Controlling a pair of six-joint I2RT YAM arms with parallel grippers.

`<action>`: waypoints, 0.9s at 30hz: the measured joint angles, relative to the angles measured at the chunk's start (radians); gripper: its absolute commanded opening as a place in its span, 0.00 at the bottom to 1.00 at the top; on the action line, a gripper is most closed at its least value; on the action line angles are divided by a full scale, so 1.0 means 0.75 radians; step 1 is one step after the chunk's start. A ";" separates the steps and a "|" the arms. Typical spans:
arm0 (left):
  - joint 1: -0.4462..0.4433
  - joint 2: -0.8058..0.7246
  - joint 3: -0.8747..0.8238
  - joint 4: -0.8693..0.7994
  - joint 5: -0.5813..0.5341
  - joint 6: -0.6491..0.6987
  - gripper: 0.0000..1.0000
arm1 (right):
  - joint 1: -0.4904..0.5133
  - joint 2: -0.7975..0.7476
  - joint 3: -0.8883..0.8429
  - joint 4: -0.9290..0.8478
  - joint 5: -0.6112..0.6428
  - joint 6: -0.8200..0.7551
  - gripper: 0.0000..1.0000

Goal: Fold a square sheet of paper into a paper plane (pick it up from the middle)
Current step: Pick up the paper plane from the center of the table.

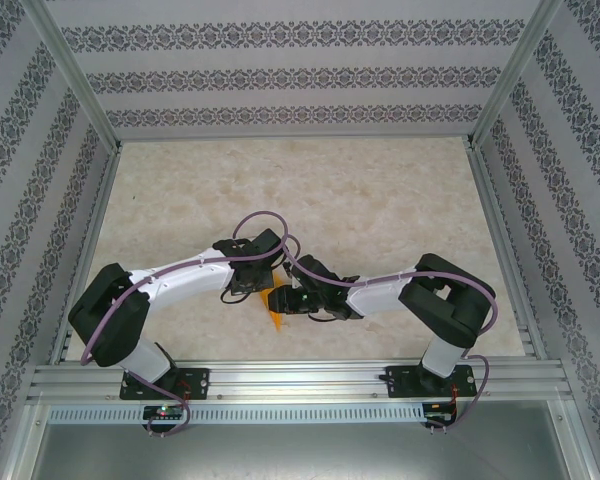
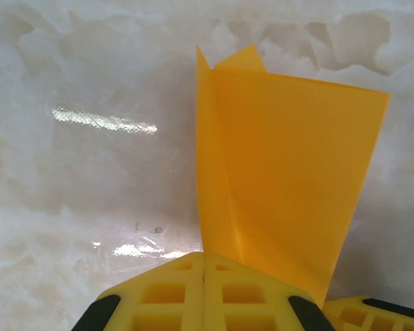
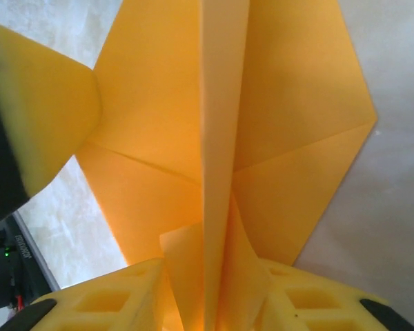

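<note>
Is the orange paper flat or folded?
Folded, not flat: the orange paper has a raised centre ridge and diagonal creases running off it.

Bright, even overhead light w/ soft shadows; glare streaks on the table (image 2: 103,121). In right wrist view the paper (image 3: 290,103) is v. close, left edge blurred.

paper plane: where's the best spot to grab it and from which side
Take the paper plane by its raised centre ridge, where the folded layers stack and stiffen it. Come in from the end, in line with the crease, closing across the fold, as the right hand sits now. The wings are thin flat flaps and would likely bend.
</note>
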 measured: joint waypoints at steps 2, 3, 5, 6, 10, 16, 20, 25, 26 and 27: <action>0.000 -0.001 0.000 0.000 0.003 0.000 0.00 | 0.001 0.003 0.005 -0.015 0.012 -0.009 0.29; 0.000 -0.001 0.000 0.000 0.003 0.000 0.00 | 0.001 0.003 0.007 -0.020 0.019 -0.010 0.29; 0.000 -0.001 0.000 0.000 0.003 0.000 0.00 | 0.000 0.003 0.009 -0.025 0.030 -0.014 0.28; 0.000 -0.001 0.000 0.000 0.004 0.000 0.00 | 0.001 0.003 0.009 -0.025 0.031 -0.014 0.27; 0.000 -0.001 0.000 0.001 0.008 0.000 0.00 | 0.001 0.004 0.011 -0.026 0.031 -0.017 0.25; 0.001 -0.001 0.000 0.007 0.013 0.000 0.02 | 0.002 0.024 0.034 -0.034 0.031 -0.018 0.14; 0.001 -0.001 0.000 0.019 0.023 0.000 0.08 | 0.009 0.025 0.043 -0.051 0.036 -0.018 0.06; 0.001 -0.032 0.000 0.040 0.044 0.008 0.30 | 0.009 -0.031 0.069 -0.183 0.116 -0.024 0.04; 0.001 -0.054 0.000 0.046 0.052 0.011 0.37 | 0.009 -0.061 0.083 -0.247 0.150 -0.035 0.04; 0.001 -0.081 0.000 0.053 0.058 0.016 0.44 | 0.009 -0.098 0.105 -0.322 0.193 -0.046 0.04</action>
